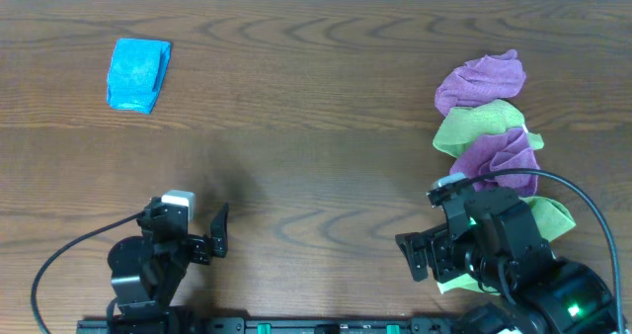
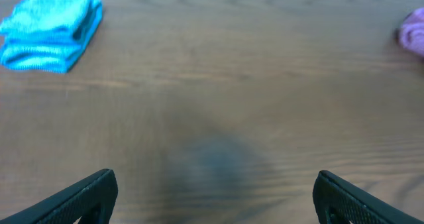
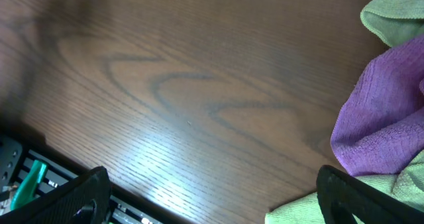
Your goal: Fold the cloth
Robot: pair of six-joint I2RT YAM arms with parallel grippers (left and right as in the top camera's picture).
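A folded blue cloth (image 1: 138, 73) lies at the far left of the table; it also shows in the left wrist view (image 2: 50, 32). A heap of crumpled purple (image 1: 482, 80) and green (image 1: 478, 126) cloths lies at the right. My left gripper (image 1: 219, 231) is open and empty near the front edge, left of centre, its fingertips at the bottom of the left wrist view (image 2: 212, 197). My right gripper (image 1: 420, 255) is open and empty beside the heap's near end. In the right wrist view a purple cloth (image 3: 384, 111) and a green cloth (image 3: 331, 207) lie by its right finger (image 3: 212, 197).
The wooden table (image 1: 316, 156) stretches bare between the blue cloth and the heap. Cables run from both arms near the front edge. A black rail with green clips (image 3: 33, 181) runs along the table's front edge.
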